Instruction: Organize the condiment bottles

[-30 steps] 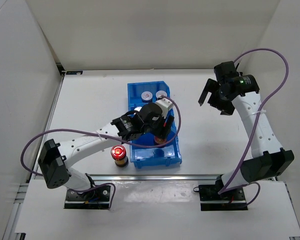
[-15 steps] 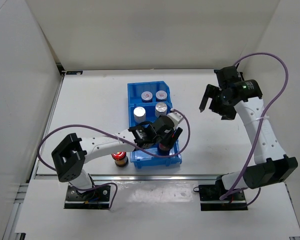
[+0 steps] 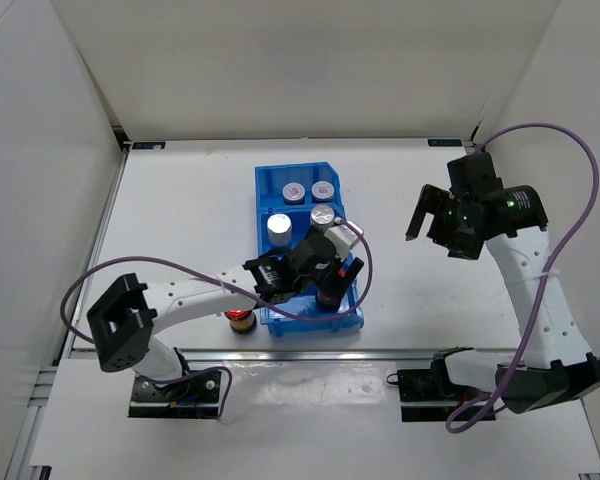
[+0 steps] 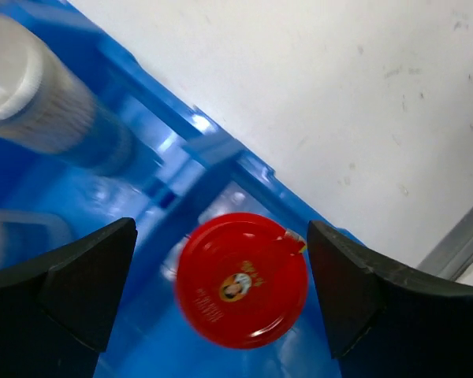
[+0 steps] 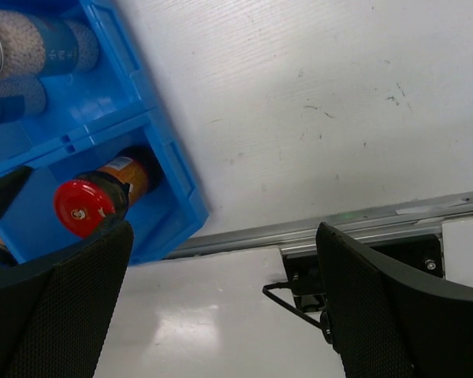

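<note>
left tool [image 4: 221, 268] is wide open over the red-capped dark bottle [image 4: 242, 281] sitting in the blue bin's [image 3: 346, 316] near compartment, jaws either side of the cap but not gripping, right tool [image 5: 221, 291] hangs open and empty above the table [image 3: 180, 200], second red-capped bottle [image 3: 239, 320] sits just outside the bin

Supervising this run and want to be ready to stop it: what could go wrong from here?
The open left pincer straddles the red-capped bottle in the blue bin; a sideways retreat could clip its cap and tip it. The other red-capped bottle stands outside the bin beside the left arm, which might knock it over.
</note>
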Controlling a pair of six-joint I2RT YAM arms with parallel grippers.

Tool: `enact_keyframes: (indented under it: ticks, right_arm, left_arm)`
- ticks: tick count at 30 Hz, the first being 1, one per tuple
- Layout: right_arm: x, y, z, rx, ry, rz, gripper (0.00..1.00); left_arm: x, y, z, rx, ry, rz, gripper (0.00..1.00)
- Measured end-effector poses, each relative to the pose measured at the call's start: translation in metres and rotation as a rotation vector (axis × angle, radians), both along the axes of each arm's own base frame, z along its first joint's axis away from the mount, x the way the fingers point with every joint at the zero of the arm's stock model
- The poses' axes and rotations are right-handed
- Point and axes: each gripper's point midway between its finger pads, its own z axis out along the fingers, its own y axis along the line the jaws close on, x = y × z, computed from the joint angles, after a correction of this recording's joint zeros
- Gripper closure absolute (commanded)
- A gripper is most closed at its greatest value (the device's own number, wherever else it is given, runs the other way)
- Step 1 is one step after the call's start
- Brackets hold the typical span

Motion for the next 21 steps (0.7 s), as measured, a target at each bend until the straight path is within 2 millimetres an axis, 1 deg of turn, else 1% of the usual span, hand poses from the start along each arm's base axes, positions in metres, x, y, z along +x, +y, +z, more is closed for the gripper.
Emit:
enact_keyframes:
  ticks: [2, 4, 6, 7, 8, 10, 11, 13, 15, 16, 18, 20, 21]
  right_arm:
    - [-0.003, 0.000, 0.000, 0.004, -0.003, 0.002, 0.00]
    - [-0.004, 0.001, 0.000, 0.008, -0.004, 0.005, 0.00]
    - [-0.003, 0.002, 0.000, 0.013, -0.002, 0.009, 0.00]
    - [-0.002, 0.002, -0.001, 0.015, -0.004, 0.010, 0.00]
    - [-0.001, 0.003, -0.002, 0.018, -0.003, 0.011, 0.00]
    - [0.000, 0.004, -0.004, 0.020, -0.001, 0.013, 0.00]
    - [0.000, 0.004, -0.005, 0.021, 0.001, 0.014, 0.00]
    - [-0.001, 0.005, -0.009, 0.022, 0.012, 0.017, 0.00]
    - [-0.002, 0.005, -0.013, 0.020, 0.025, 0.021, 0.00]
    - [-0.001, 0.006, -0.013, 0.021, 0.026, 0.027, 0.00]
    - [0.002, 0.008, -0.014, 0.026, 0.023, 0.038, 0.00]
    - [0.003, 0.009, -0.015, 0.028, 0.025, 0.047, 0.00]
    - [0.004, 0.010, -0.016, 0.029, 0.028, 0.051, 0.00]
  left_arm:
    - [0.004, 0.003, 0.021, -0.015, -0.056, -0.002, 0.00]
    - [0.008, 0.005, 0.048, -0.034, -0.110, -0.006, 0.00]
    - [0.013, 0.005, 0.082, -0.071, -0.166, 0.000, 0.00]
    - [0.015, 0.006, 0.103, -0.102, -0.194, 0.014, 0.00]
    - [0.017, 0.011, 0.122, -0.129, -0.214, 0.041, 0.00]
    - [0.018, 0.029, 0.156, -0.201, -0.232, 0.127, 0.00]
    - [0.018, 0.042, 0.169, -0.234, -0.229, 0.183, 0.00]
    - [0.011, 0.074, 0.187, -0.303, -0.204, 0.287, 0.00]
    - [0.002, 0.107, 0.187, -0.363, -0.159, 0.378, 0.00]
    - [-0.003, 0.124, 0.181, -0.387, -0.126, 0.418, 0.00]
    - [-0.014, 0.150, 0.157, -0.387, -0.057, 0.480, 0.00]
    - [-0.020, 0.167, 0.131, -0.363, 0.005, 0.529, 0.00]
    - [-0.024, 0.172, 0.115, -0.335, 0.039, 0.550, 0.00]
